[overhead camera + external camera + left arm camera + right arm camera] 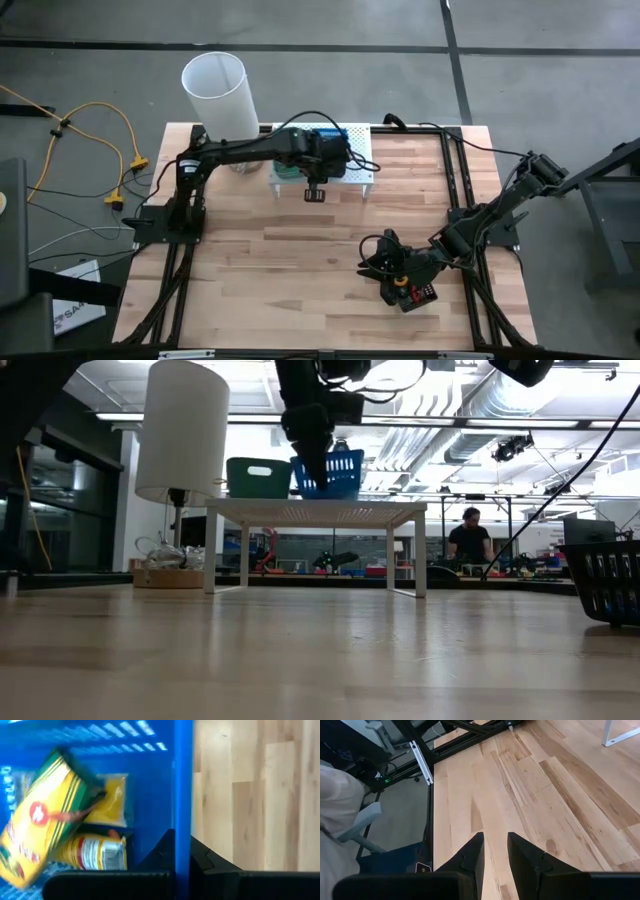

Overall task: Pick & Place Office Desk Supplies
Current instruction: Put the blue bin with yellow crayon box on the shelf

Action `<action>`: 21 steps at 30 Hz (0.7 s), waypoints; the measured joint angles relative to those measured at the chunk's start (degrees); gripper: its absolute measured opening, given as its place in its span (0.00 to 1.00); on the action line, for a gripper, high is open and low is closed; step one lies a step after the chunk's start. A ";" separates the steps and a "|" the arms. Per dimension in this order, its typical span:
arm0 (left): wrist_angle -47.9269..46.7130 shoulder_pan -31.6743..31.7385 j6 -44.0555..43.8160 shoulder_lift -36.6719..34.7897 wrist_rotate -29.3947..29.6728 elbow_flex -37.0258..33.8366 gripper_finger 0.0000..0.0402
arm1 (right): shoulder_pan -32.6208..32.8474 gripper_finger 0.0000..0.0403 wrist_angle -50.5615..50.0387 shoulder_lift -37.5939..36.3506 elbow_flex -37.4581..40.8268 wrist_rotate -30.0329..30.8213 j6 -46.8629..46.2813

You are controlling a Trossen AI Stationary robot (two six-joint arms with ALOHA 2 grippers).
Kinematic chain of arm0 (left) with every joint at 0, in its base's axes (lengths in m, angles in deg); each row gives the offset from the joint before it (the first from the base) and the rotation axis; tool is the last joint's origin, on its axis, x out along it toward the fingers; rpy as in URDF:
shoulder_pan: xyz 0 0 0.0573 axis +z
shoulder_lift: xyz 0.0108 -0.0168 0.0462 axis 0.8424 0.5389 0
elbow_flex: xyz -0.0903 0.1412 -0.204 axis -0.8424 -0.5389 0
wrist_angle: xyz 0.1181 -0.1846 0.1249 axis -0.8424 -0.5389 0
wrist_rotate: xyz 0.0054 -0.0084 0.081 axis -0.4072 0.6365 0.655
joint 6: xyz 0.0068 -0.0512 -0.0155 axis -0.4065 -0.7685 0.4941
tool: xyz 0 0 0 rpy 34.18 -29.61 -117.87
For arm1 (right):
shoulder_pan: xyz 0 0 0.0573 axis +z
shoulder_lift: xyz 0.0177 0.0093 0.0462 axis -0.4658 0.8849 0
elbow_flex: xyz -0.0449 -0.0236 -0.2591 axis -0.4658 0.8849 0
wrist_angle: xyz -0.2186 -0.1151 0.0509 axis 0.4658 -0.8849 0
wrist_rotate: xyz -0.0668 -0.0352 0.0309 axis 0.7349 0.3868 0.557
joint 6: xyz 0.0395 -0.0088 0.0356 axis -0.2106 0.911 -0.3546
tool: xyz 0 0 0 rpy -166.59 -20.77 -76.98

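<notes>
A blue tray (340, 472) stands beside a green tray (258, 477) on the white perforated shelf (315, 510). Inside the blue tray lie a yellow-and-green box (37, 820) and yellow packets (107, 802). My left gripper (182, 840) reaches down over the shelf and is shut on the blue tray. My right gripper (495, 845) hovers open above bare wood near the table's right near corner, touching nothing. A black tray (412, 290) with small red and yellow items sits on the table right beside it. My left gripper holds the blue tray by the rim of one side wall (182, 795), one finger inside the tray and one outside. The fingers (312, 460) come from above, pointing down. The tray's base is level with the shelf top; I cannot tell whether it rests there or is lifted.
The white cylindrical lamp (215, 95) stands at the table's far left, its base (165, 575) left of the shelf. Black frame rails (460, 200) run along both sides. Bare wood (290, 260) lies between shelf and near edge. A person (468, 535) sits far behind the table.
</notes>
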 joint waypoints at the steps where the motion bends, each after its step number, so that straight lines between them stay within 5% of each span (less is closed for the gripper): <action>1: 0.08 0.00 -0.38 -0.01 0.48 0.00 0.00 | -0.02 0.18 0.12 0.00 0.00 0.00 0.00; 21: -1.70 0.03 -4.22 -0.02 1.94 0.00 0.00 | -0.01 0.18 0.08 0.00 0.00 0.00 0.00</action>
